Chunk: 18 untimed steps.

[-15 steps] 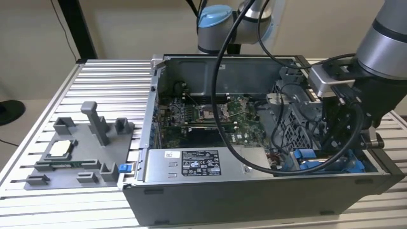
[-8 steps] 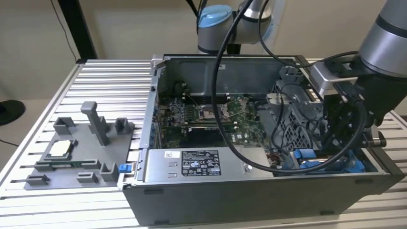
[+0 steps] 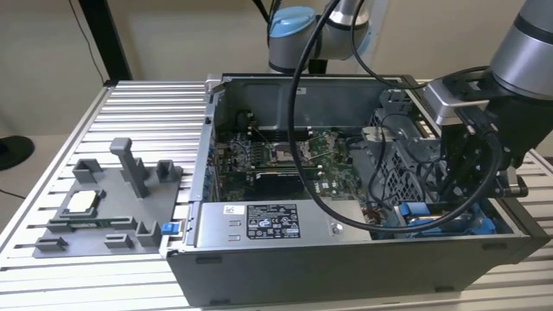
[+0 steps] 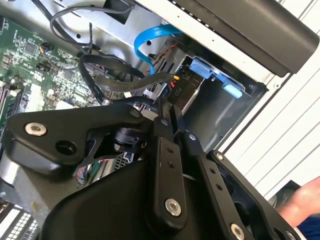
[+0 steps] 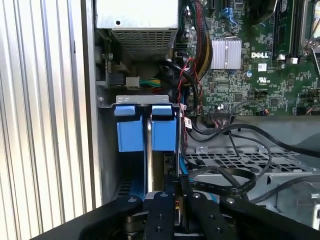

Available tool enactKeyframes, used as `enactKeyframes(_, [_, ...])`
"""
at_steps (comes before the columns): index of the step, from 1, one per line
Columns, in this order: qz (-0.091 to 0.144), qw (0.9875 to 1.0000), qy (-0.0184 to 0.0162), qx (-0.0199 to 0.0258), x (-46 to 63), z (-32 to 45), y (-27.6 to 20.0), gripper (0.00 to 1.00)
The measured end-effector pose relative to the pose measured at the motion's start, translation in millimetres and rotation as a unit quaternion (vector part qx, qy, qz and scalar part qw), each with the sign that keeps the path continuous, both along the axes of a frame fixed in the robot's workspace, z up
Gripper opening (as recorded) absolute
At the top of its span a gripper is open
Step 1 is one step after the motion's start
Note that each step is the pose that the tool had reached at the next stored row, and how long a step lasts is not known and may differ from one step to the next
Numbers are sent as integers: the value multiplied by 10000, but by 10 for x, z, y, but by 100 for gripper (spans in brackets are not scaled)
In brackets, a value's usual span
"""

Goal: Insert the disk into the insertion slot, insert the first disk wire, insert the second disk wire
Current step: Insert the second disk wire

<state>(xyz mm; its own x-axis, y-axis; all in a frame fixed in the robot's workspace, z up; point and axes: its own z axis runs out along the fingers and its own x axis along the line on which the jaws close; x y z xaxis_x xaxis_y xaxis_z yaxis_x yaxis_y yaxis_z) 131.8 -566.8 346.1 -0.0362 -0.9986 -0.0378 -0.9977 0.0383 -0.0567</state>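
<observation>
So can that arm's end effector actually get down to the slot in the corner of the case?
Probably yes. The case is open on top, and the end effector already hangs right over the slot, with the blue disk carrier in it. Loose black cables lie beside it, not across it.

The exterior view is looking down at a slant across the slatted table [image 3: 129,103] at the open computer case [image 3: 346,272], standing well back and taking in my arm [image 3: 527,45] over the case's corner on the exterior view's right. My first wrist view is facing straight down past my gripper [image 5: 170,200] into that same corner, very near the blue drive carriers [image 5: 145,130]. My second wrist view is peering obliquely past my gripper [image 4: 170,125] at the blue tabs [image 4: 215,75]. All three are sharing this corner and the green motherboard [image 5: 250,60] beside it.
</observation>
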Motion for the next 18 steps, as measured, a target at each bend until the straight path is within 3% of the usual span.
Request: enactKeyframes(18, [0,10000,-1,-5,0,-85,-1,0])
